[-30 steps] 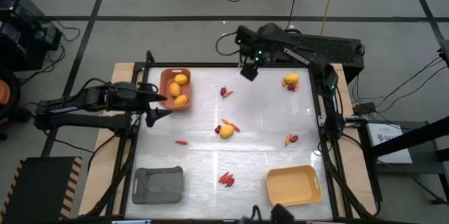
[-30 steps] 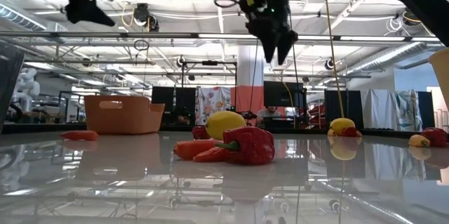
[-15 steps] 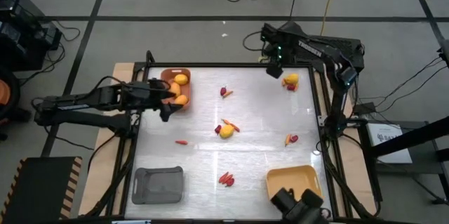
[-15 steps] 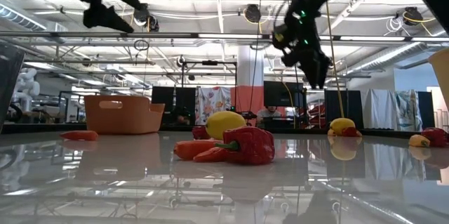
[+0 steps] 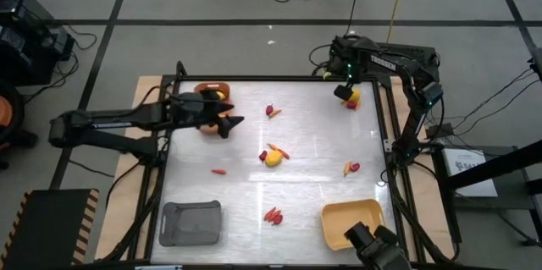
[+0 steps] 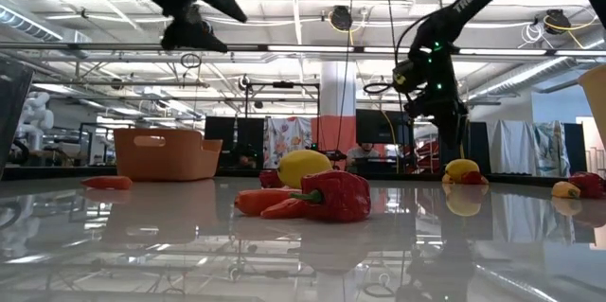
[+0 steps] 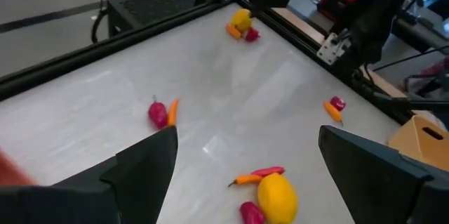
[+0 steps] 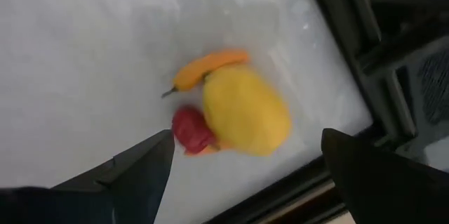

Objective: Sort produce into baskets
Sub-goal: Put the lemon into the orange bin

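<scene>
Both arms are travelling since a second ago: our right gripper (image 5: 345, 91) is dropping and moving right from the middle of the far edge toward the far right corner, and our left gripper (image 5: 227, 123) is sliding off the orange-brown basket (image 5: 210, 90) toward the centre. Right fingers are standing wide apart and empty, hovering directly over the lemon (image 8: 245, 110), which is lying touching a small red chilli (image 8: 192, 129) with a carrot stick (image 8: 209, 65) just beside it. We're judging that lemon as light, firm and smooth-skinned, likely to roll, so we're favouring a grip across its widest middle while keeping the fingertips clear of the chilli. Left fingers are also spread and holding nothing, looking toward the centre cluster, another lemon (image 7: 276, 195) with red and orange pieces beside it, still well apart from them
</scene>
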